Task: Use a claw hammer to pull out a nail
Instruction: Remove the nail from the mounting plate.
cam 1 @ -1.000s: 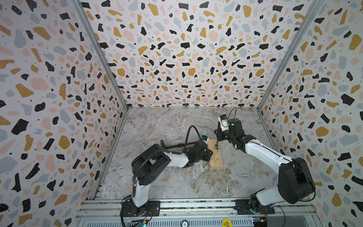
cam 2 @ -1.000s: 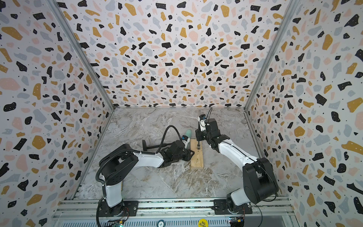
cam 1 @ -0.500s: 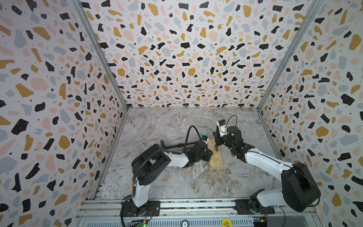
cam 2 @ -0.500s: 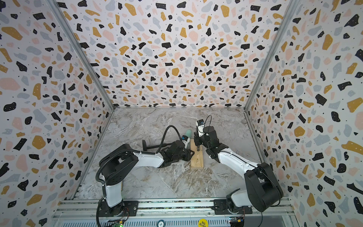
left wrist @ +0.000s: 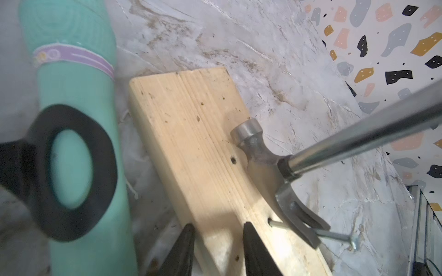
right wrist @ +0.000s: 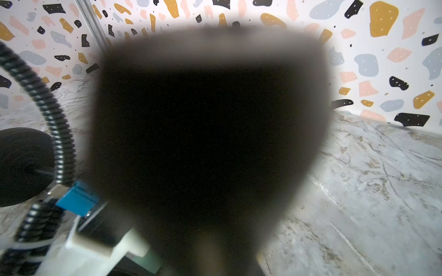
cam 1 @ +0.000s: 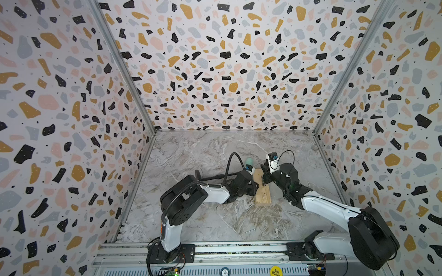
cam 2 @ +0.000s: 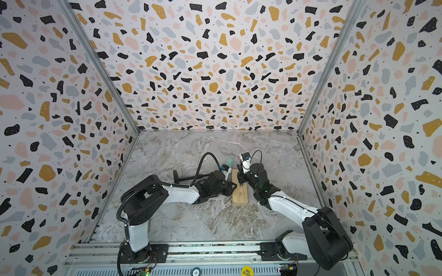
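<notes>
My right gripper [cam 1: 263,178] was clamped on the hammer [left wrist: 259,155], claw hooked under the bent nail [left wrist: 334,235], mostly out of the block [left wrist: 191,133]; only its tip sat in wood. My left gripper [left wrist: 217,229] stood part-open astride the block's edge, grip unclear.

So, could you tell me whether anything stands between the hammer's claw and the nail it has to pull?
Nothing visible does. The claw hammer has its fork around the nail, which leans out of the wooden block near its edge. The mint-green tool lies along the block's other side, away from both.
</notes>
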